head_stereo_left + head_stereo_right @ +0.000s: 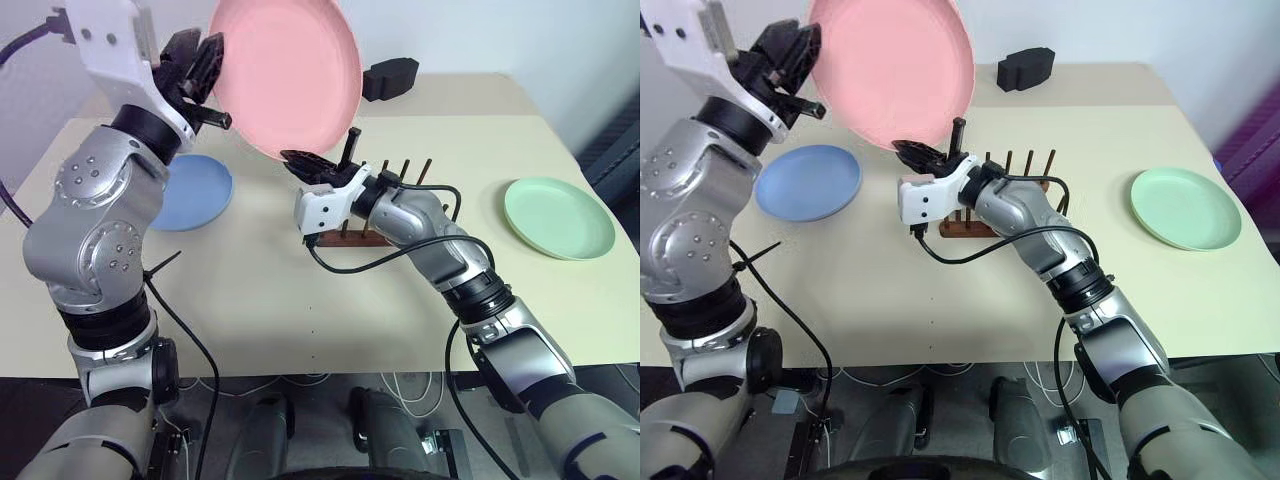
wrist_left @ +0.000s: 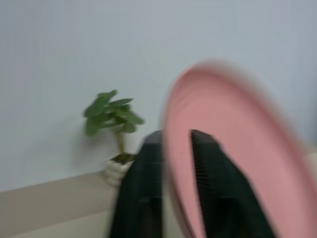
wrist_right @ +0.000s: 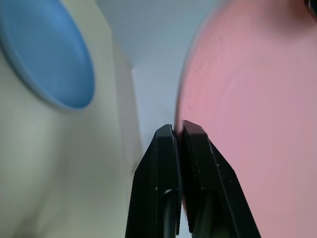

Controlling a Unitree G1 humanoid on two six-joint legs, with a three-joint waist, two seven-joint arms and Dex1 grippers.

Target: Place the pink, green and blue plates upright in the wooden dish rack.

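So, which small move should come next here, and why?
Probably the left gripper should draw back off the pink plate. The right gripper is shut on the plate's lower rim, while the left gripper's fingers stand apart on either side of the rim. The wooden dish rack waits just below.

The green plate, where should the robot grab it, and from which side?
Grab the green plate by its raised rim, probably the edge nearest the robot. It lies flat on the table, so one finger must slip under the rim, the other over it.
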